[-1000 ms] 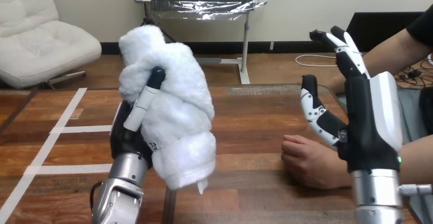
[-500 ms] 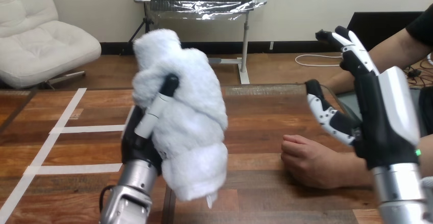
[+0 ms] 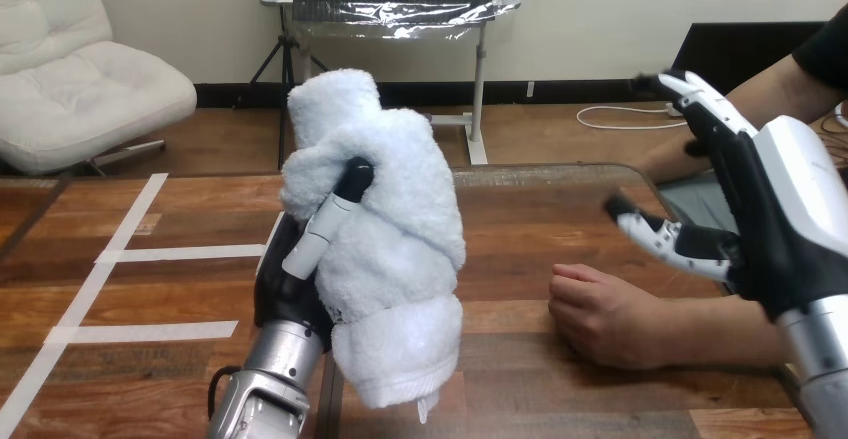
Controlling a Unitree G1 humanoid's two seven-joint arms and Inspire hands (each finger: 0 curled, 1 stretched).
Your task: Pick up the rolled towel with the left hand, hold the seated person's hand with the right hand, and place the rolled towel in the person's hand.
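Desk (image 3: 520,229) bears the person's hand (image 3: 600,324). Right hand (image 3: 775,244), fingers apart, hangs right of it; should clasp gently. Left hand (image 3: 285,289) clamps towel (image 3: 400,239).

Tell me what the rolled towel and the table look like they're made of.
Rolled towel: white terry cloth, probably cotton, judging by its fluffy nap and soft folds. Table: brown wood or wood-look planks with visible grain and sheen; solid or laminate, I cannot tell.
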